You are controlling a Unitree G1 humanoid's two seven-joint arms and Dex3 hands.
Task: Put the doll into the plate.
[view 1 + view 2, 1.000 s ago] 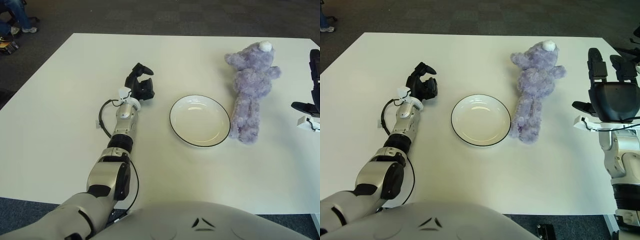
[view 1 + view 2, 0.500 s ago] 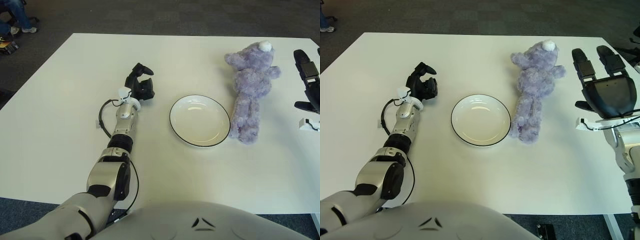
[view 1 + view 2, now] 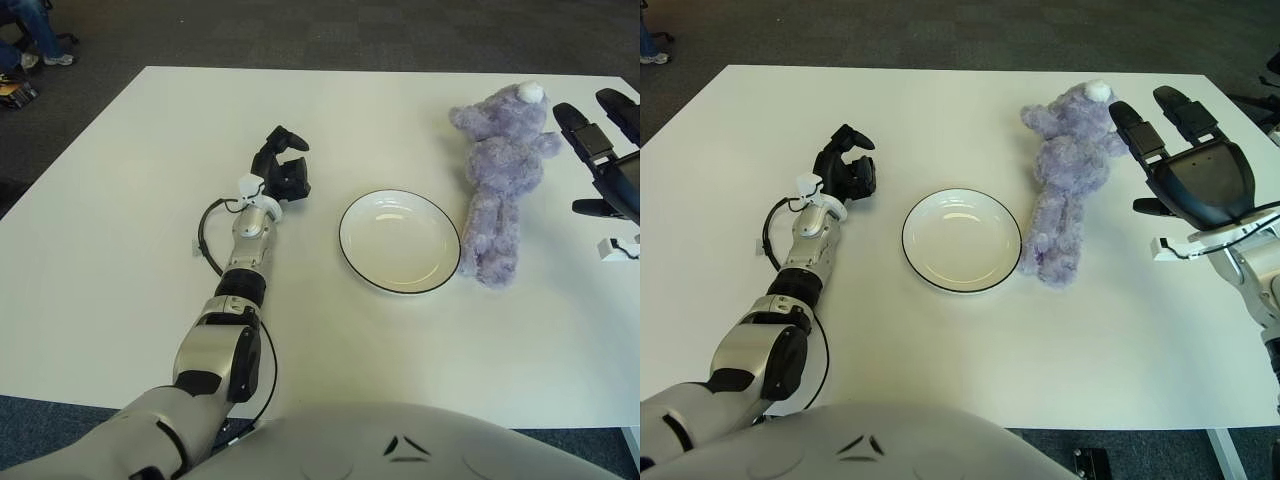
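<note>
While the doll [image 3: 1067,180] lies stretched out on the white surface [image 3: 940,110], nothing has hold of it. It is a purple plush bear, head toward the far edge with a white patch on top, legs pointing back toward the robot. Its feet end just beside the right rim of the plate [image 3: 961,240], close enough that I cannot tell whether they touch it. That plate is a shallow white dish with a dark rim, sitting near the middle of the surface with nothing in it.

On the doll's right, the right hand [image 3: 1188,170] hangs above the surface, palm down, its dark fingers [image 3: 1140,135] spread wide and gripping nothing. The nearest fingertip shows right next to the doll's upper arm; whether it touches I cannot say.

Well off on the other side of the plate, the left hand [image 3: 843,170] shows at the end of its outstretched arm, fingers curled in loosely and holding nothing. A black cable [image 3: 771,235] loops beside that forearm.
</note>
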